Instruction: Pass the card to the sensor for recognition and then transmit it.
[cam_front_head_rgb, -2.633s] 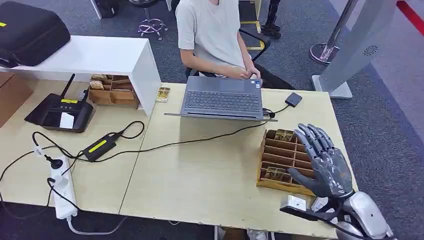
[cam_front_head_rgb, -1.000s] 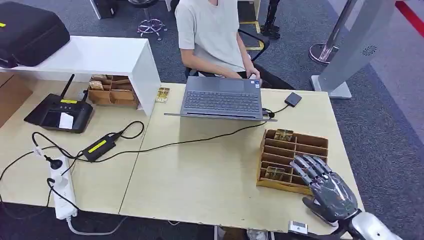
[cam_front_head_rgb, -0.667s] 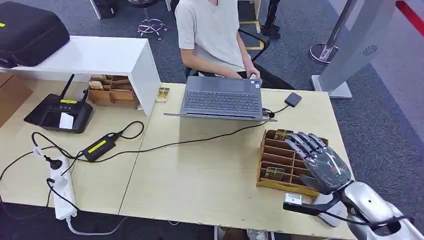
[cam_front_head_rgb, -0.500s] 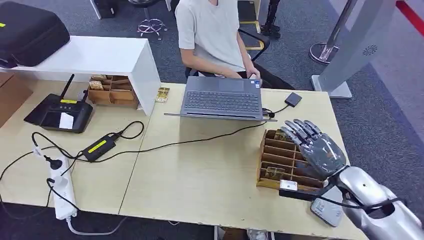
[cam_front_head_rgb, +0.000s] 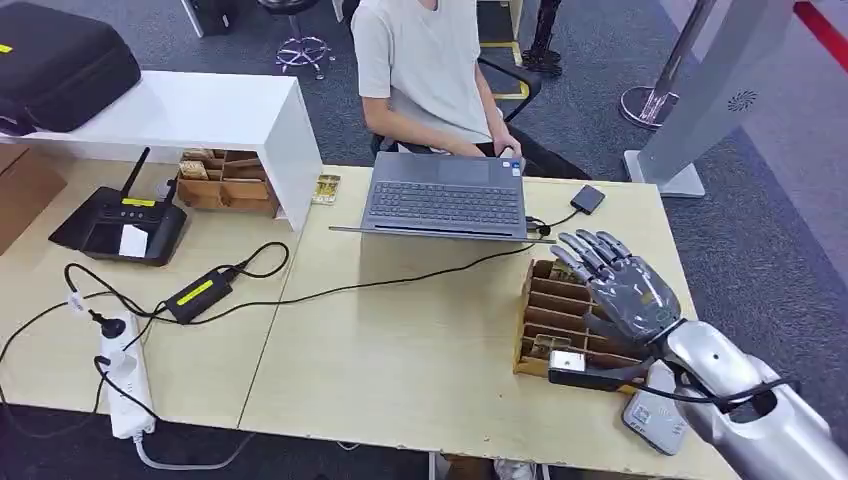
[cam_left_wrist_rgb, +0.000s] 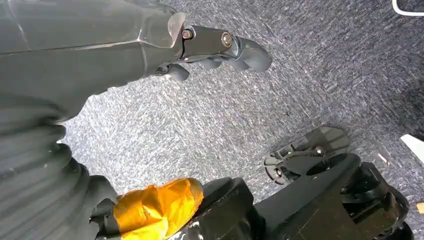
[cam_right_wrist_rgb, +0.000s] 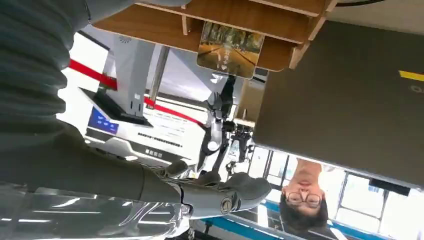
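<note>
Bench (cam_front_head_rgb: 400, 360) carries one laptop (cam_front_head_rgb: 445, 195) at the far edge and two wooden slotted boxes: one far left (cam_front_head_rgb: 225, 180), one near right (cam_front_head_rgb: 560, 310). Right hand (cam_front_head_rgb: 622, 285) hovers over the right box, fingers spread, holding nothing. Left hand (cam_left_wrist_rgb: 220, 47) hangs over carpet, holding nothing. One card (cam_right_wrist_rgb: 230, 49) stands in the right box's far slot.

Bright, even overhead lighting; soft short shadows under the laptop (cam_front_head_rgb: 446, 196) and white shelf (cam_front_head_rgb: 190, 108). Mild sheen on the tabletop (cam_front_head_rgb: 400, 340). Head view sharp, slight bowing at edges. Right wrist view washed out at the windows (cam_right_wrist_rgb: 345, 200); near hand cover blurred. Left wrist view grainy on carpet (cam_left_wrist_rgb: 320, 65).
</note>
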